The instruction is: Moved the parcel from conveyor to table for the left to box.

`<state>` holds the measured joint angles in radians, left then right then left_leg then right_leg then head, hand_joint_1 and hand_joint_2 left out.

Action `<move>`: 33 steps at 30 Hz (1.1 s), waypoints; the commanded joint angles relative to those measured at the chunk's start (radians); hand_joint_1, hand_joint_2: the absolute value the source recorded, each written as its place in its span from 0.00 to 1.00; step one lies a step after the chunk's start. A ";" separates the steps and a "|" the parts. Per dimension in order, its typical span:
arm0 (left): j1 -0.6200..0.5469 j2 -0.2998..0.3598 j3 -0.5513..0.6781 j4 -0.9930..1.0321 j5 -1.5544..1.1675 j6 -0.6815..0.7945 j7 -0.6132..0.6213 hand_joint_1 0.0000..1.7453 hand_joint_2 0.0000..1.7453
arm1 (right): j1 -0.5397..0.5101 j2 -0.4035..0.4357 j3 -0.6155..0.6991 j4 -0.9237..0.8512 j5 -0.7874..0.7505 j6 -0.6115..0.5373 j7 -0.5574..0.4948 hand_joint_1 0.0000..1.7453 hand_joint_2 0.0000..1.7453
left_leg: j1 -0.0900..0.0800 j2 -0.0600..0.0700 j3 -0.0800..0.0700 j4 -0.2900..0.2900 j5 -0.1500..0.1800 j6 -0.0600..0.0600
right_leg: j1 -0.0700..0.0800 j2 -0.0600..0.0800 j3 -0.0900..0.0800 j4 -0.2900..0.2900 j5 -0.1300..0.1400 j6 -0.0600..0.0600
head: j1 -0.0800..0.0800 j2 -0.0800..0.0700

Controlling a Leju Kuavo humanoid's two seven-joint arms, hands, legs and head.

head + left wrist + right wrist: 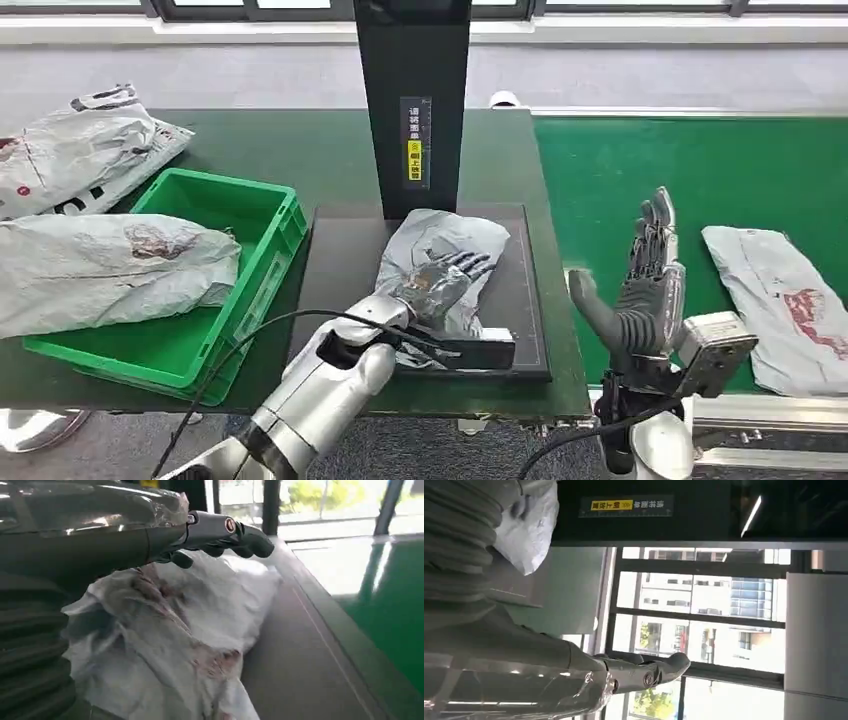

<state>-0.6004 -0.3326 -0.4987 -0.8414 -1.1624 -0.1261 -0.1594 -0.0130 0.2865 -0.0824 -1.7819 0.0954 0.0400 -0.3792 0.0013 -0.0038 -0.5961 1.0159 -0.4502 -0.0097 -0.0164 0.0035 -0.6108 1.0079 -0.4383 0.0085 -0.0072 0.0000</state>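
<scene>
A crumpled grey parcel [445,232] [190,630] lies on the black platform [340,250] [300,670] in the middle of the dark table. My left hand [440,280] [220,535] is stretched out over the parcel with its fingers spread; they lie on or just above the plastic without closing on it. My right hand [645,290] [639,672] stands raised at the near edge of the green conveyor [700,170], fingers straight and apart, holding nothing. A corner of the parcel [529,530] shows in the right wrist view.
A second grey parcel [785,300] lies on the conveyor to the right of my right hand. A green bin [265,275] at the left has a parcel [100,270] draped over it, another parcel [80,150] behind. A black post [412,100] rises behind the platform.
</scene>
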 commanded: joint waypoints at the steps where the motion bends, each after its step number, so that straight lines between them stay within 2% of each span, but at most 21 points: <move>1: -0.175 -0.016 -0.186 0.375 0.022 -0.058 -0.054 0.00 1.00 | -0.022 0.037 -0.086 0.049 -0.003 0.005 0.019 0.00 1.00 | 0.002 -0.002 0.005 -0.004 0.000 -0.001 | 0.002 -0.003 0.007 -0.005 0.000 -0.001 | 0.000 0.000; 5: -0.190 -0.016 -0.306 0.420 0.101 -0.104 -0.069 0.00 1.00 | -0.025 0.048 -0.093 0.048 -0.002 0.011 0.032 0.00 1.00 | 0.002 -0.002 0.005 -0.004 0.000 0.000 | 0.002 -0.002 0.006 -0.005 0.000 -0.001 | 0.000 0.000; 11: -0.189 -0.016 -0.335 0.420 0.117 -0.108 -0.058 0.00 1.00 | -0.020 0.049 -0.092 0.040 -0.002 0.011 0.036 0.00 1.00 | 0.001 0.000 0.002 -0.001 0.000 0.000 | 0.001 0.000 0.003 -0.002 0.000 -0.001 | 0.000 0.000; 12: -0.192 -0.016 -0.362 0.425 0.121 -0.111 -0.053 0.53 1.00 | -0.016 0.051 -0.092 0.033 -0.002 0.011 0.036 0.00 1.00 | 0.001 0.000 0.003 -0.002 0.000 0.000 | 0.001 -0.001 0.004 -0.002 0.000 -0.001 | 0.000 0.000; 13: -0.194 -0.016 -0.383 0.430 0.141 -0.108 -0.048 0.91 1.00 | -0.010 0.053 -0.095 0.022 -0.002 0.010 0.038 0.00 1.00 | 0.002 0.000 0.004 -0.003 0.000 0.000 | 0.002 0.000 0.005 -0.004 0.000 -0.001 | 0.000 0.000; 14: -0.195 -0.016 -0.390 0.433 0.151 -0.105 -0.047 1.00 1.00 | -0.006 0.053 -0.098 0.015 -0.003 0.008 0.040 0.00 1.00 | 0.001 0.000 0.002 -0.002 0.000 0.000 | 0.001 0.000 0.003 -0.002 0.000 -0.001 | 0.000 0.000; 20: -0.237 -0.016 -0.451 0.478 0.188 -0.065 -0.013 1.00 1.00 | 0.006 0.063 -0.116 -0.010 -0.007 0.001 0.043 0.00 1.00 | 0.001 -0.001 0.002 -0.002 0.000 0.000 | 0.001 -0.002 0.003 -0.001 -0.001 -0.001 | 0.000 0.000; 26: -0.269 -0.016 -0.450 0.493 0.199 -0.018 0.015 1.00 1.00 | 0.005 0.063 -0.124 -0.013 -0.013 -0.005 0.043 0.00 1.00 | 0.001 0.000 0.003 -0.002 0.000 0.000 | 0.002 0.000 0.003 -0.002 0.000 -0.001 | 0.000 0.000; 33: -0.322 -0.001 -0.336 0.466 0.257 0.053 0.026 1.00 1.00 | 0.001 0.063 -0.136 -0.015 -0.016 -0.008 0.042 0.00 1.00 | 0.002 0.000 0.002 -0.001 0.000 -0.001 | 0.002 0.000 0.003 -0.002 0.000 -0.001 | 0.000 0.000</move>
<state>-0.8354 -0.3567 -0.8809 -0.4192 -0.9437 -0.1171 -0.1415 0.0038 0.3304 -0.1400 -1.8044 0.0851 0.0340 -0.3399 0.0018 -0.0037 -0.5959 1.0155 -0.4497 -0.0102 -0.0160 0.0038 -0.6102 1.0080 -0.4385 0.0082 -0.0072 0.0000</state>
